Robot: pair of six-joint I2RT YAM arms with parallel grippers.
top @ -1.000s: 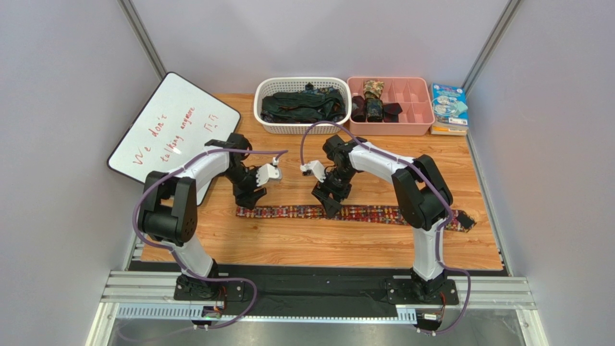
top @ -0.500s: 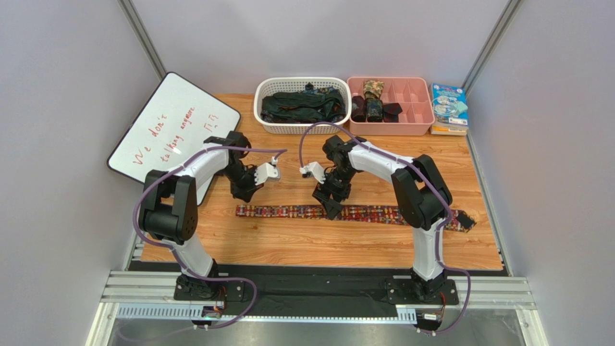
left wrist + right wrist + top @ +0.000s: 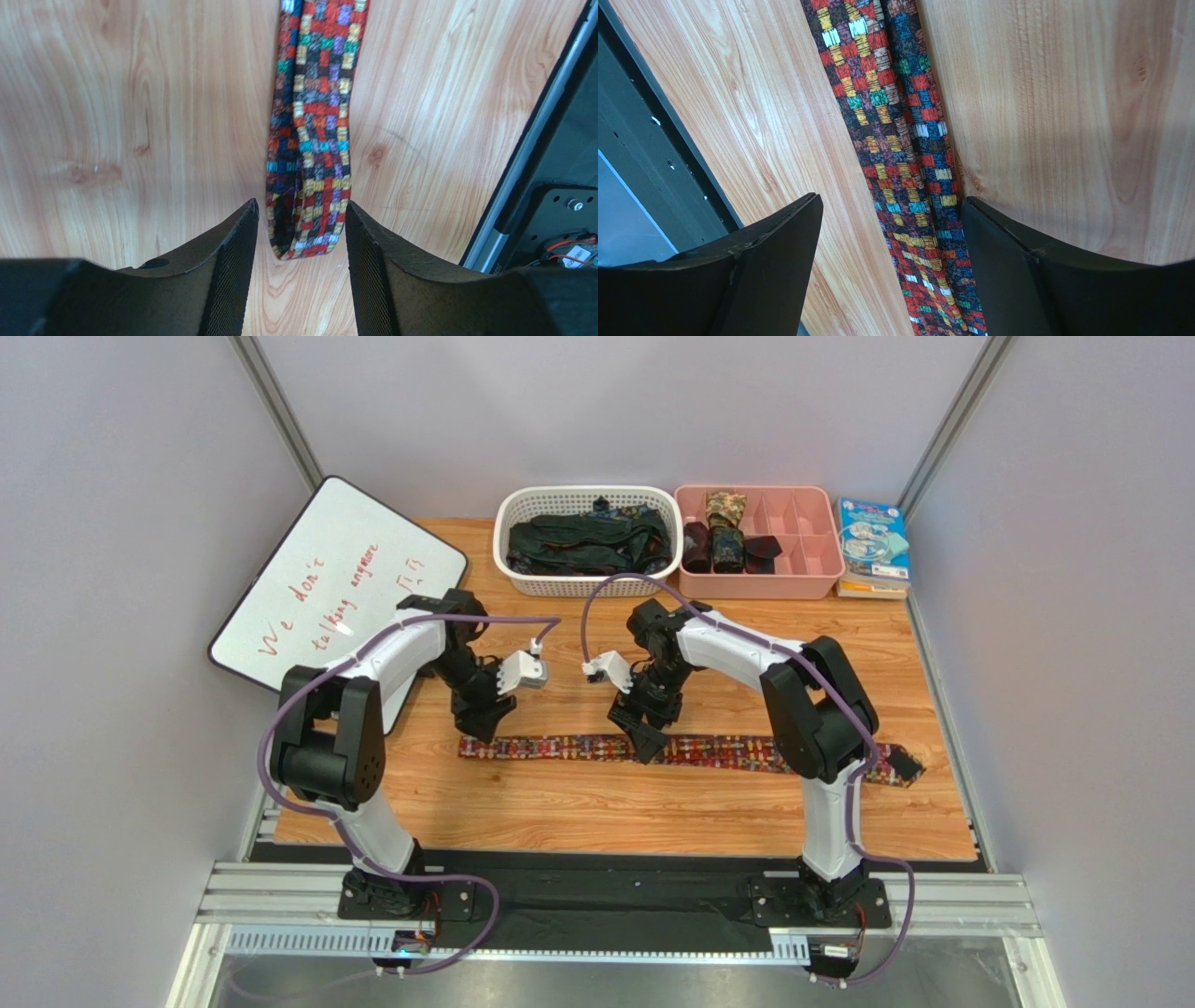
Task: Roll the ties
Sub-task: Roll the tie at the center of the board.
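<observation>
A patterned red-orange-yellow-green tie [image 3: 701, 751] lies flat across the table, its narrow end at the left. My left gripper [image 3: 481, 723] is open just above that narrow end; in the left wrist view the tie end [image 3: 309, 175] lies between the spread jaws of the gripper [image 3: 300, 217]. My right gripper [image 3: 643, 734] is open over the tie's middle; in the right wrist view the tie [image 3: 906, 154] runs between the jaws of the gripper [image 3: 891, 210], close to the right one. Rolled ties [image 3: 723, 532] sit in the pink tray.
A white basket [image 3: 522, 576] of dark ties stands at the back, next to a pink divided tray [image 3: 807, 546]. A whiteboard [image 3: 316, 581] leans at the left. A booklet [image 3: 873, 543] lies at the back right. The black base rail [image 3: 554, 140] shows beside the tie end.
My left gripper has shifted slightly up and toward the tie's narrow end. The right arm and the tie have not moved.
</observation>
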